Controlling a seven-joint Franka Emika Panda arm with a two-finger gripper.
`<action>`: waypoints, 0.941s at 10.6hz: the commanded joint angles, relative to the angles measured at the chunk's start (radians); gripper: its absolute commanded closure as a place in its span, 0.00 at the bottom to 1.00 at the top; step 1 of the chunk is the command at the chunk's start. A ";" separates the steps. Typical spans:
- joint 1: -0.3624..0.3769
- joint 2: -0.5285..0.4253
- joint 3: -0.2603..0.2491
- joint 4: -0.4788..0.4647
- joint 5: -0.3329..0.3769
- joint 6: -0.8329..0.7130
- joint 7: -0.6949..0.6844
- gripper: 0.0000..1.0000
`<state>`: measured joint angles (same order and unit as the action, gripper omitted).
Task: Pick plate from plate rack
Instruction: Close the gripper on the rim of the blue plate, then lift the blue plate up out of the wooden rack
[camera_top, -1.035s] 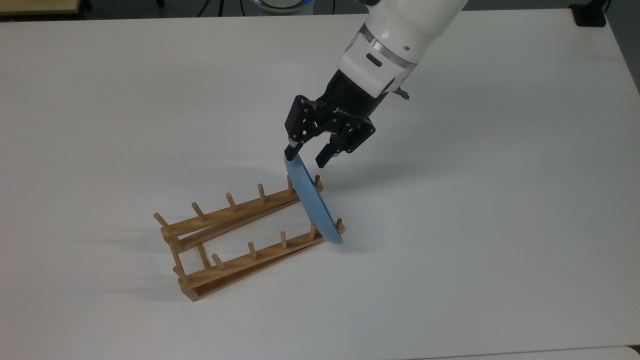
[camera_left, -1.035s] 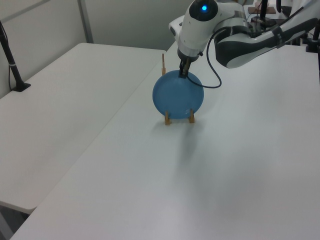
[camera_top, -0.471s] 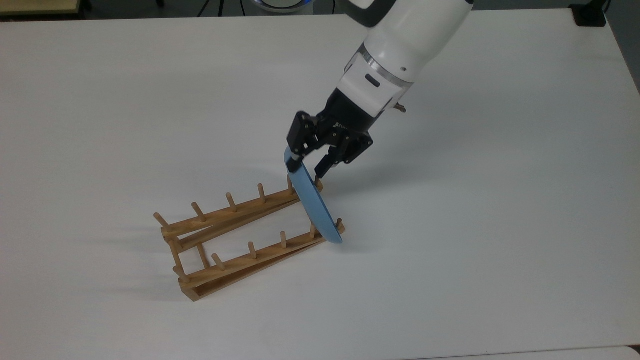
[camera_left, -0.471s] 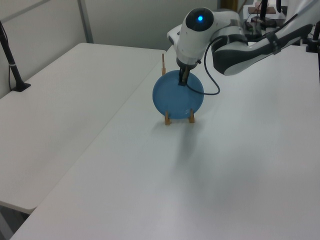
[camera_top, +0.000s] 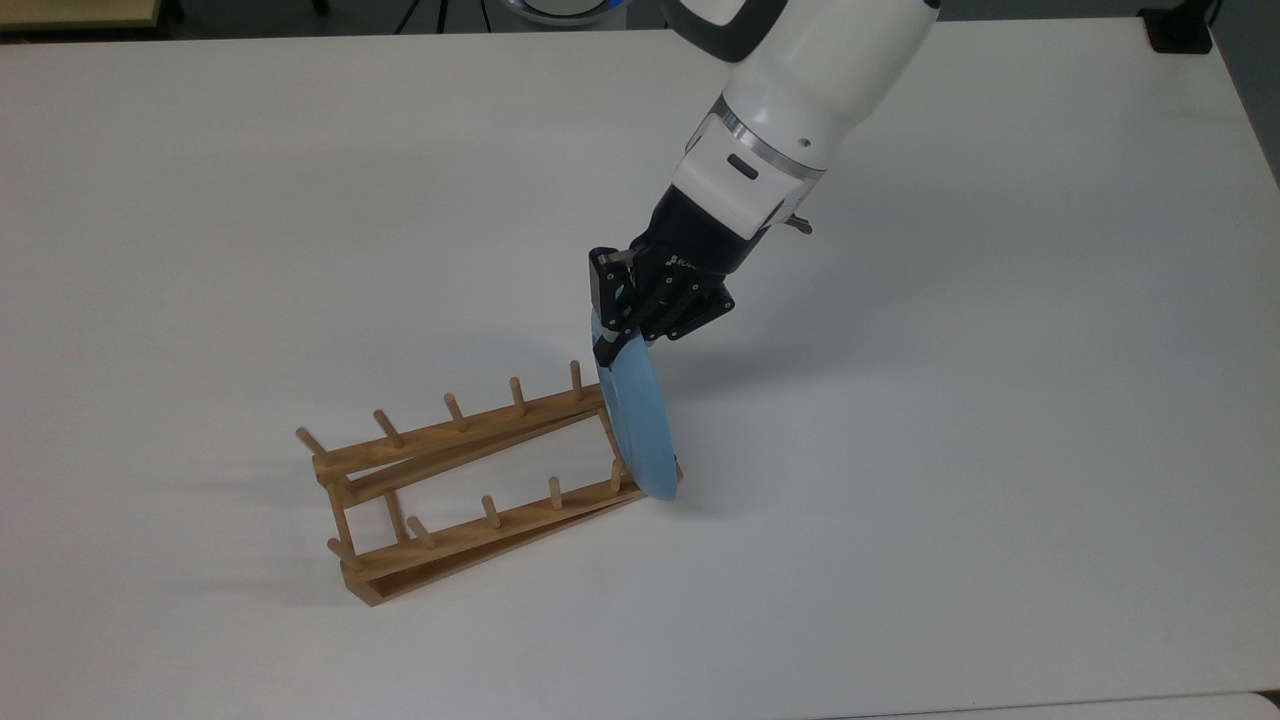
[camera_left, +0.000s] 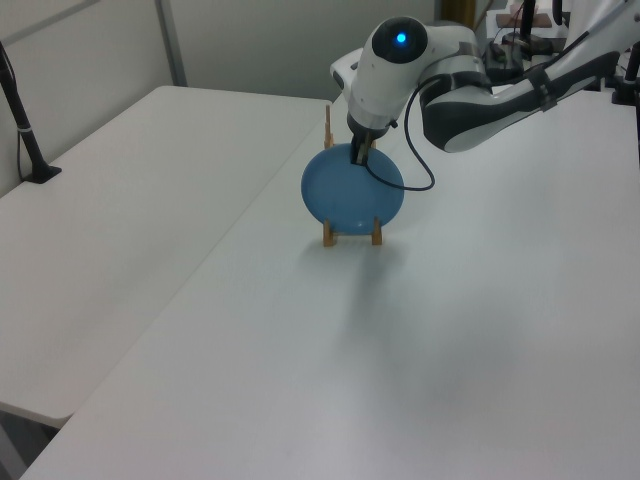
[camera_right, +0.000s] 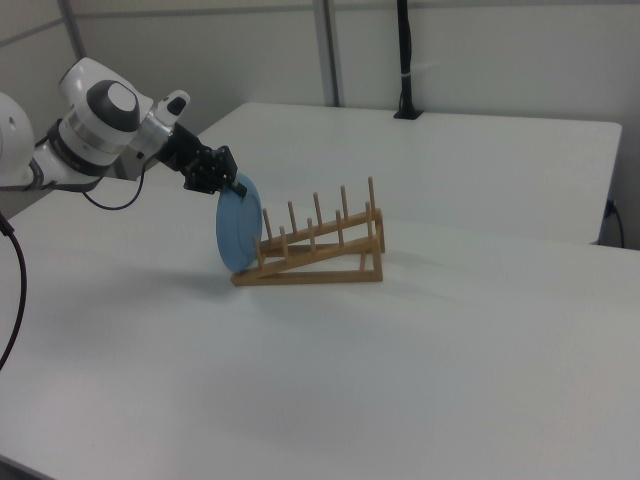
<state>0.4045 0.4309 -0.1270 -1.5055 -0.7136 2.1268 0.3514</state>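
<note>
The light-blue plate (camera_top: 640, 430) stands on edge in the last slot of the wooden plate rack (camera_top: 460, 470), at the rack's low end on the top view's right. My gripper (camera_top: 615, 345) comes down at a slant from the upper right and is shut on the plate's top rim. The left view shows the plate (camera_left: 352, 190) face-on, with the gripper (camera_left: 358, 158) pinching its upper edge and the rack (camera_left: 350, 236) mostly hidden behind it. In the right view the plate (camera_right: 236, 235) leans at the rack's (camera_right: 320, 250) low left end, the gripper (camera_right: 236, 190) on its top.
The rack sits on a wide white table (camera_top: 1000, 450). A black post (camera_left: 25, 125) stands on the neighbouring table at the left view's left, and a black pole (camera_right: 405, 60) rises at the back of the right view. A black block (camera_top: 1180, 30) sits at the table's far right corner.
The fingers came down over the plate's rim and closed on it. The plate now leans over more, and the rack has shifted slightly toward the top view's left.
</note>
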 joint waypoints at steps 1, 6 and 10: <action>0.005 -0.004 -0.010 -0.009 -0.041 0.024 0.017 1.00; 0.000 -0.015 -0.014 0.073 0.017 0.025 0.044 1.00; -0.015 -0.052 -0.065 0.157 0.282 0.042 0.051 1.00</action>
<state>0.3952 0.4176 -0.1523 -1.3744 -0.5895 2.1311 0.3876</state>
